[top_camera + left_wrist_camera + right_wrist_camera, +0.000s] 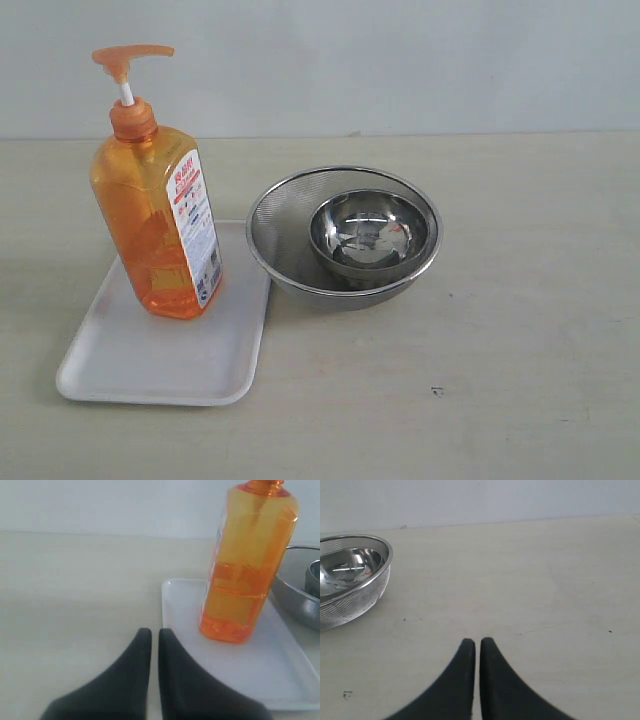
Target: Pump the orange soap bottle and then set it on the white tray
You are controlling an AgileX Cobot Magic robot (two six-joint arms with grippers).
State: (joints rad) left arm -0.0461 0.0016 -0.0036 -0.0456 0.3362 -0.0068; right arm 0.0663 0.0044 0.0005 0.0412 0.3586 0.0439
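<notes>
Your left gripper (151,632) has its two dark fingers pressed together on nothing. Your right gripper (474,642) is the same, tips closed over the bare pale table (545,580). The tall translucent orange plastic soap bottle (245,575) stands upright on the flat white plastic tray (280,670). It is ahead of the left jaws, a little toward the round steel mesh strainer (275,235), and well apart from the right jaws, on the far side of that strainer. It looks less than half full, so expect it to be not too heavy but tall enough to tip. Its smooth walls will likely give a little and may slip under a hard squeeze. Open wide and take it across the body around mid-height, firmly but not crushing. Press the orange pump head (130,55) straight down so the bottle stays upright.
</notes>
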